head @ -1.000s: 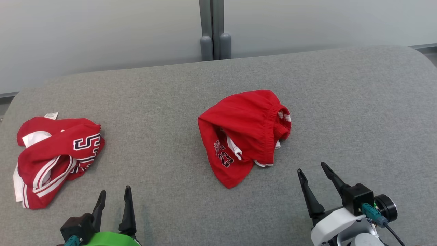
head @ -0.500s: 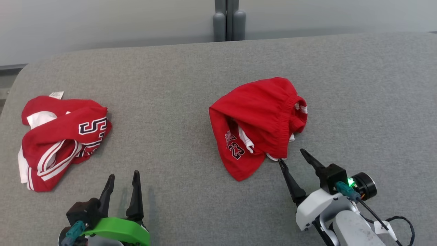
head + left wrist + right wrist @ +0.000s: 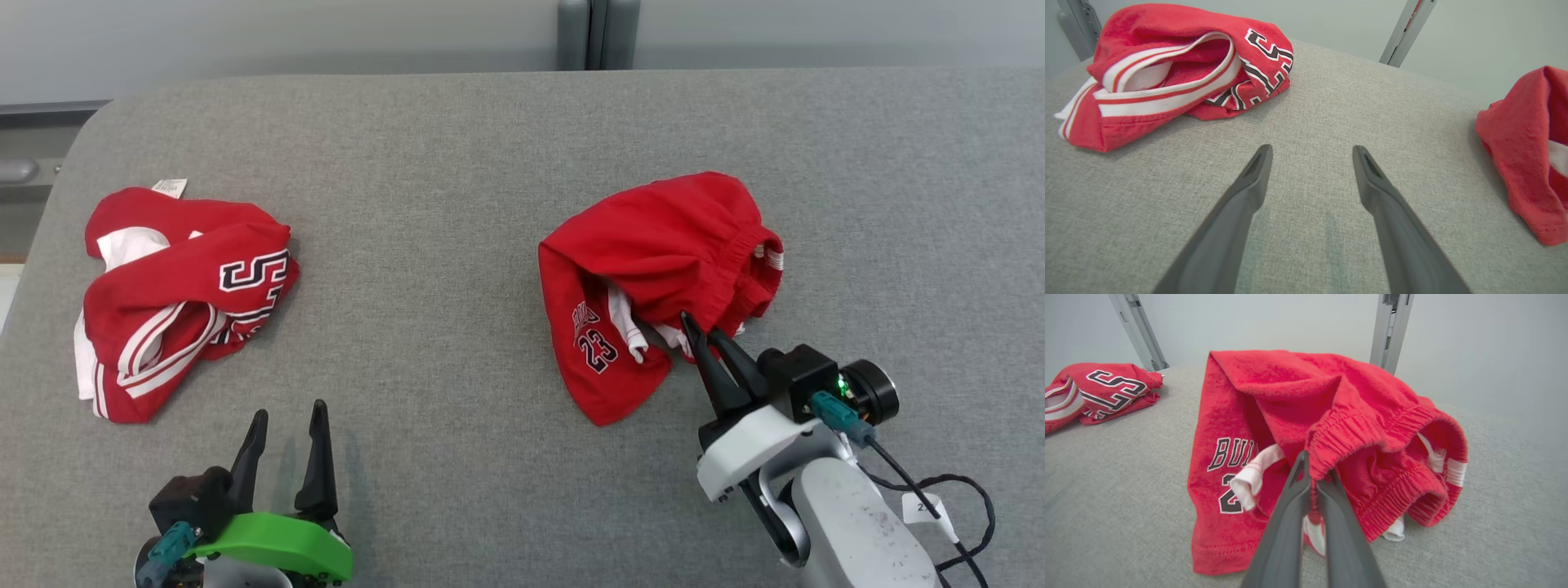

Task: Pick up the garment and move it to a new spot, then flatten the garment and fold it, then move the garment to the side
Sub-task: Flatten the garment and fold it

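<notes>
The right gripper [image 3: 700,325] was clamped on the elastic waistband [image 3: 1355,428] of the crumpled red cotton shorts [image 3: 653,245], not yet lifted — moving, flattening and folding all lay ahead; the left gripper [image 3: 290,408] sat spread, empty.

The garment [image 3: 653,245] is bright red with white trim, and its black lettering and "23" are outlined in white. The second piece of clothing [image 3: 180,286] is the same red, banded with white stripes and marked with a black-and-white character, and the surface [image 3: 449,204] is flecked grey. The left gripper [image 3: 291,408] has dark fingers and a vivid green collar [image 3: 277,547], the right gripper [image 3: 700,323] dark fingers and a white housing [image 3: 751,449].
</notes>
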